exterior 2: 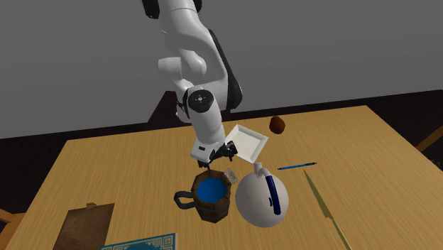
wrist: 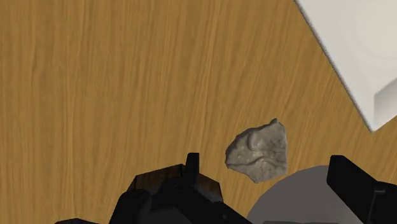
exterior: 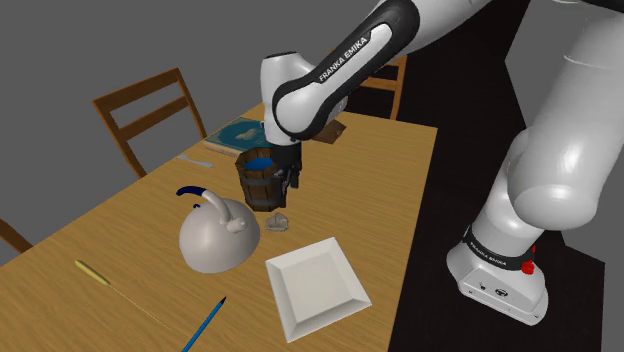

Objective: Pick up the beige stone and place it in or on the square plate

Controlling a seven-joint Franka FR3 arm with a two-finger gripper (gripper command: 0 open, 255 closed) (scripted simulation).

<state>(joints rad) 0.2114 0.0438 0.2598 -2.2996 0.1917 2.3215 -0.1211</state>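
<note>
Gripper (wrist: pixel 264 159) fingers (wrist: pixel 192 170) parted, grey stone (wrist: pixel 257 151) untouched between them; square plate (wrist: pixel 356 51) cut off.

Shoulder beside stand (exterior: pixel 497 275); second opposite; wrist close; table (exterior: pixel 400 180) shared.

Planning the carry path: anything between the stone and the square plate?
Nothing: bare wooden tabletop separates stone and square plate, per the wrist view.

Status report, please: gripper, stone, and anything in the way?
Gripper open, low over the table. Grey stone between the fingers, untouched, lying on the wood. Wooden mug and grey kettle close beside it; square plate bare.
</note>
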